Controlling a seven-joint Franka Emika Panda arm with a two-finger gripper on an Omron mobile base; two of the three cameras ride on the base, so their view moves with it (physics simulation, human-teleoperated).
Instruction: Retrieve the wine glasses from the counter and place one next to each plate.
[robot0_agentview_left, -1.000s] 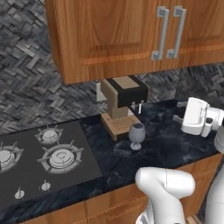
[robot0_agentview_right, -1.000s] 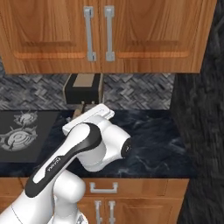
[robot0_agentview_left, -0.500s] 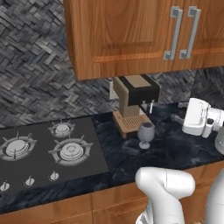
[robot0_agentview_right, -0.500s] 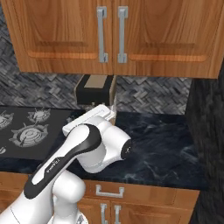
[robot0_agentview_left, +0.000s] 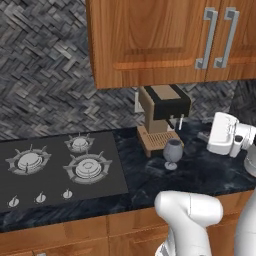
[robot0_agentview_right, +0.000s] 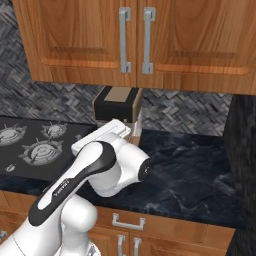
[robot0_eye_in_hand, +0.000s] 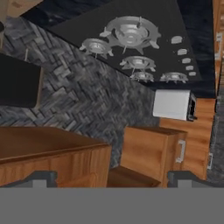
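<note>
Black marble-patterned counter (robot0_agentview_left: 210, 172) under wooden cabinets carries a translucent grey stemmed wine glass (robot0_agentview_left: 173, 152), upright just before a brown coffee machine (robot0_agentview_left: 161, 116) and beside a black gas hob (robot0_agentview_left: 60, 165). Approach should be level, clasping the bowl without tipping. Jaws spread wide, holding nothing.

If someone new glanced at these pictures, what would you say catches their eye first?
Probably the brown and black coffee machine standing on the counter under the wooden wall cabinets. A single wine glass stands upright just in front of it. To the left, a black gas hob is set into the counter.
</note>
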